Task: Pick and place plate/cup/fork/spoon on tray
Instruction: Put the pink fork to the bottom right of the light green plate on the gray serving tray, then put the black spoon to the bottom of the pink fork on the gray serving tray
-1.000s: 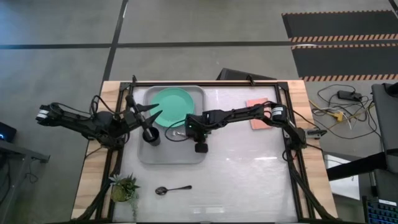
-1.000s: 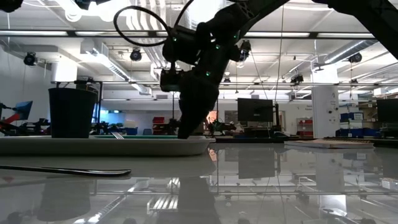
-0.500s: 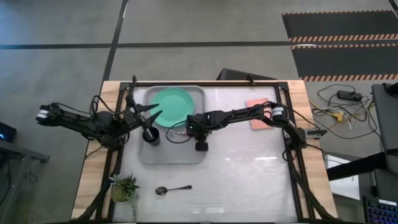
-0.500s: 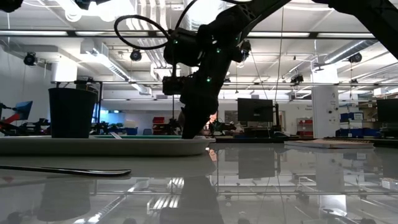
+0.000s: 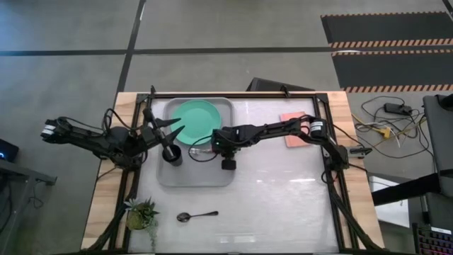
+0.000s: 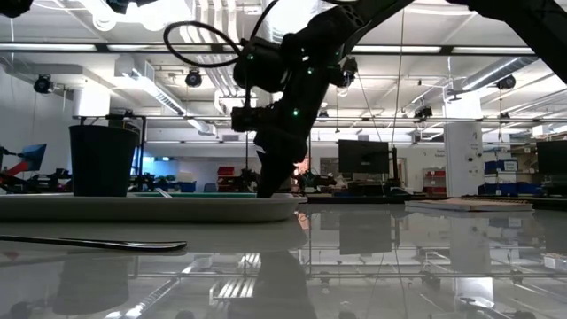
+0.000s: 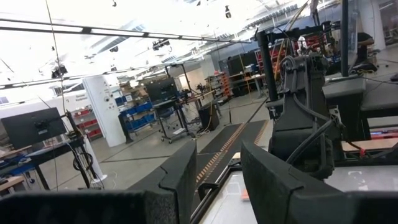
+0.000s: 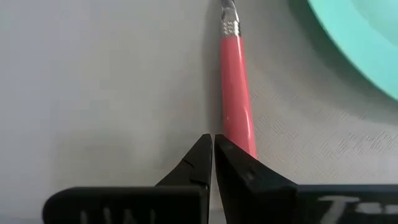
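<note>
1. Look first at the tray (image 5: 212,177): already holds the plate (image 5: 196,120), the cup (image 5: 173,154) and the fork (image 8: 236,87). Lies flat there, pink-red handle just beside the plate's rim.
2. Find the spoon (image 5: 195,214): alone on the table (image 5: 283,205), well apart from the tray, near the little plant (image 5: 141,212). Probably the last thing to move.
3. Check the right claw (image 8: 213,144): low over the tray floor, tips pinched tight together, holding nothing (the fork handle sits right next to one tip, not between them).
4. Lift straight up, slowly, so as not to nudge the fork or bump the plate.
5. Swing over to the spoon, open wide before going down, and grab the thin handle near the middle.
6. Leave the left claw (image 5: 164,134) alone: waits by the cup at the tray's left side, fingers (image 7: 180,180) spread apart, empty.
</note>
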{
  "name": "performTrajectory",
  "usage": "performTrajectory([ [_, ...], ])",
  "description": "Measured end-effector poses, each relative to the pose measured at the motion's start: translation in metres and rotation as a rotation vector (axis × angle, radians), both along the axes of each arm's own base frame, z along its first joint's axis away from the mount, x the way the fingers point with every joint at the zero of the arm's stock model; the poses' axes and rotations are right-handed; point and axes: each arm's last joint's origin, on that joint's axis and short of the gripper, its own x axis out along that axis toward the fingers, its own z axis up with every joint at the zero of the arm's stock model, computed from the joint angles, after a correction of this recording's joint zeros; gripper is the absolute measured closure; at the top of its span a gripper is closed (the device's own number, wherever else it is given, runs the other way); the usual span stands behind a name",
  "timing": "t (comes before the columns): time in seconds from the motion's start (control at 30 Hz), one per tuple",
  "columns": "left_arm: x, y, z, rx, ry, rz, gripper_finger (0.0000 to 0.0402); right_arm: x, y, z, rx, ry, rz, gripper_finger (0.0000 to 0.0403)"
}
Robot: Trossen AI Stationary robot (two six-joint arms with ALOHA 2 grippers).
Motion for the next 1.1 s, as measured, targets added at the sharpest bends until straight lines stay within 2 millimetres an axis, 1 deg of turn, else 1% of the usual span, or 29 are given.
performTrajectory([
  [0.1, 0.0, 0.0, 0.0, 0.0, 0.0, 0.0, 0.0294, 0.0, 0.005, 0.008, 0.0, -0.018, 0.012, 0.0394],
  [0.27, 0.0, 0.0, 0.0, 0.0, 0.001, 0.0, 0.0294, -0.002, 0.016, 0.028, 0.012, -0.069, 0.018, 0.0394],
  [0.4, 0.0, 0.0, 0.0, 0.0, 0.001, 0.0, 0.0294, -0.003, 0.031, 0.042, 0.021, -0.112, 0.033, 0.0394],
  [0.5, 0.0, 0.0, 0.0, 0.0, 0.0, 0.0, 0.0294, -0.002, 0.043, 0.048, 0.031, -0.145, 0.045, 0.0394],
  [0.67, 0.0, 0.0, 0.0, -0.001, 0.0, -0.001, 0.0294, -0.001, 0.064, 0.051, 0.048, -0.179, 0.066, 0.0394],
  [0.97, 0.0, 0.0, 0.0, -0.005, -0.001, -0.002, 0.0294, 0.001, 0.108, 0.053, 0.104, -0.239, 0.094, 0.0394],
  [1.1, 0.0, 0.0, 0.0, -0.043, -0.02, -0.012, 0.0294, 0.002, 0.128, 0.056, 0.129, -0.287, 0.114, 0.0394],
])
